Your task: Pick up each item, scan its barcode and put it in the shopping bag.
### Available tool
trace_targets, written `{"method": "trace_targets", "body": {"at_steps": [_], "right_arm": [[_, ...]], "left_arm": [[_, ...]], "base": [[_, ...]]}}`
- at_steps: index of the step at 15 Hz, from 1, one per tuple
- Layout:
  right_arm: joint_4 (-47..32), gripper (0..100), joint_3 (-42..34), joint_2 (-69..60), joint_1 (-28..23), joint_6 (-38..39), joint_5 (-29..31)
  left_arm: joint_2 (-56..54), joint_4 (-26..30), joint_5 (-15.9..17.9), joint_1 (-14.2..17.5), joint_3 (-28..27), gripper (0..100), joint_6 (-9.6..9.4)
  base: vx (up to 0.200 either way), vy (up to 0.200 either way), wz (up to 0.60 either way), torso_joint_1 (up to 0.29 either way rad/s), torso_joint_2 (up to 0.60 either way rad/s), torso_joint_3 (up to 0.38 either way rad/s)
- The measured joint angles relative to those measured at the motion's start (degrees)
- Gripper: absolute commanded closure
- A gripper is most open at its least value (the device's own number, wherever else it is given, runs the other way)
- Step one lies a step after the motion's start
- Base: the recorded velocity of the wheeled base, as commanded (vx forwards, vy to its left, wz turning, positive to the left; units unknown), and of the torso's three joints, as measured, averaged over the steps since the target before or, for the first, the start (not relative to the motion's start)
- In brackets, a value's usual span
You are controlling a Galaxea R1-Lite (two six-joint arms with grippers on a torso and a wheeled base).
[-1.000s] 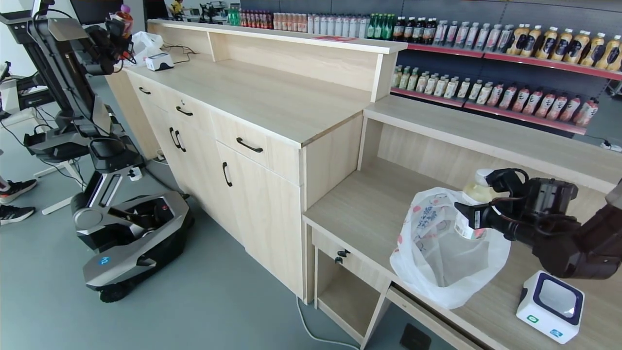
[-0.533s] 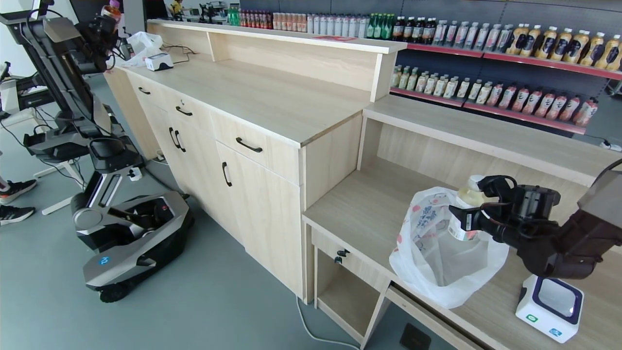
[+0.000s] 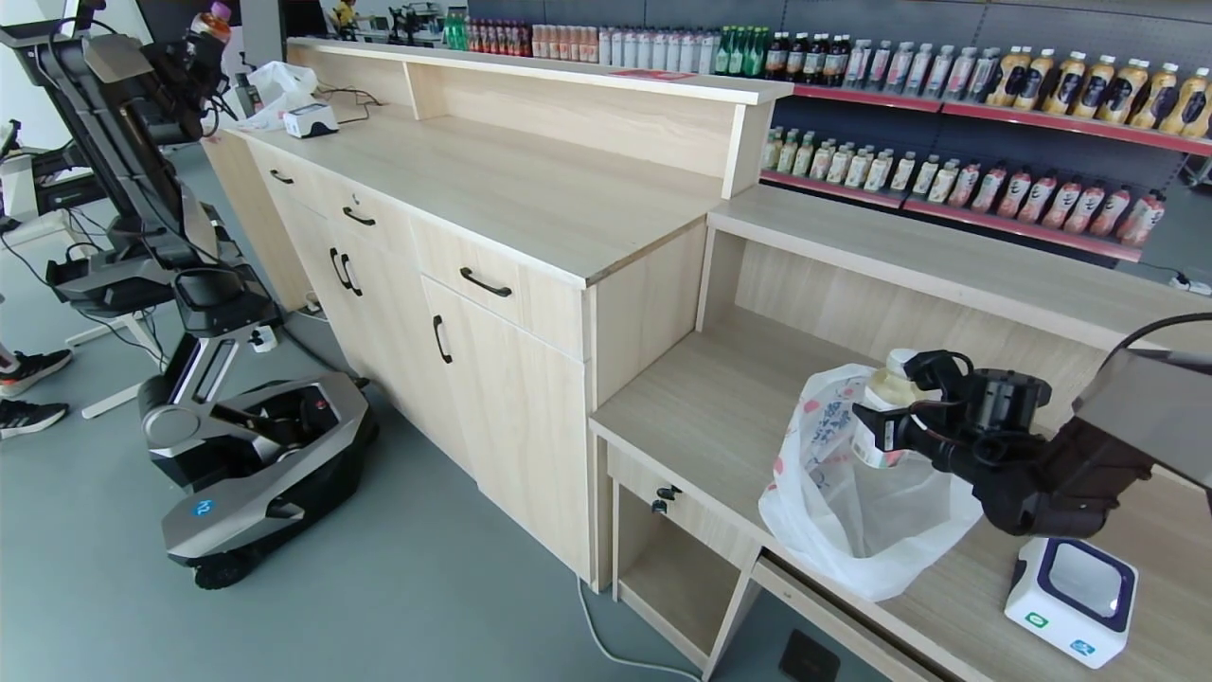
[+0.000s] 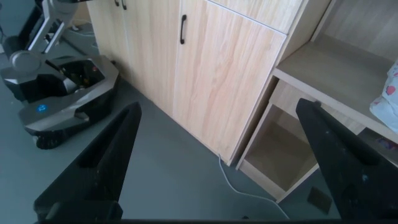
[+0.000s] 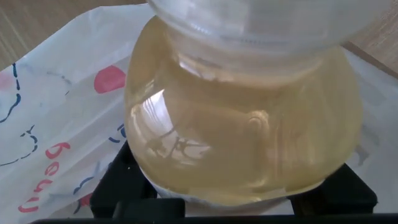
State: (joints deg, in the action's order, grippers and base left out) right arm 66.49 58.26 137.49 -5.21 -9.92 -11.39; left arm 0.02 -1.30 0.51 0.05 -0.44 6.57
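Bottle (image 3: 885, 388) was clamped roughly upright in the right gripper (image 3: 904, 403), held just above the open mouth of the shopping bag (image 3: 852, 516) on the desk (image 3: 701, 407). Left gripper (image 4: 219, 106) was spread apart over the floor.

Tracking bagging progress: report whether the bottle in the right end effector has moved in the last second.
Yes. The bottle, held by the right end effector, has shifted left and slightly down, away from the fixed scanner, over the shopping bag.
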Motion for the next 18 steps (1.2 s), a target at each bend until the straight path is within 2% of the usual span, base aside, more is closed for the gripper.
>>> {"method": "trace_targets", "body": {"at_steps": [7, 15, 16, 18], "right_arm": [[5.12, 100, -0.07, 4.99, 0.13, -0.72, -0.02], [5.36, 100, -1.15, 5.66, 0.24, -2.22, -0.02], [5.5, 0, -1.49, 5.55, 0.22, -2.19, 0.0], [5.22, 0, -1.84, 5.05, 0.24, -1.93, -0.02]], "left_arm": [[0.0, 0.0, 0.0, 0.05, 0.0, 0, 0.0], [0.0, 0.0, 0.0, 0.02, 0.0, 0, -0.01], [0.0, 0.0, 0.0, 0.02, 0.0, 0, -0.01], [0.0, 0.0, 0.0, 0.05, 0.0, 0, -0.01]], "base": [[0.0, 0.0, 0.0, 0.0, 0.0, 0.0], [0.0, 0.0, 0.0, 0.0, 0.0, 0.0], [0.0, 0.0, 0.0, 0.0, 0.0, 0.0], [0.0, 0.0, 0.0, 0.0, 0.0, 0.0]]}}
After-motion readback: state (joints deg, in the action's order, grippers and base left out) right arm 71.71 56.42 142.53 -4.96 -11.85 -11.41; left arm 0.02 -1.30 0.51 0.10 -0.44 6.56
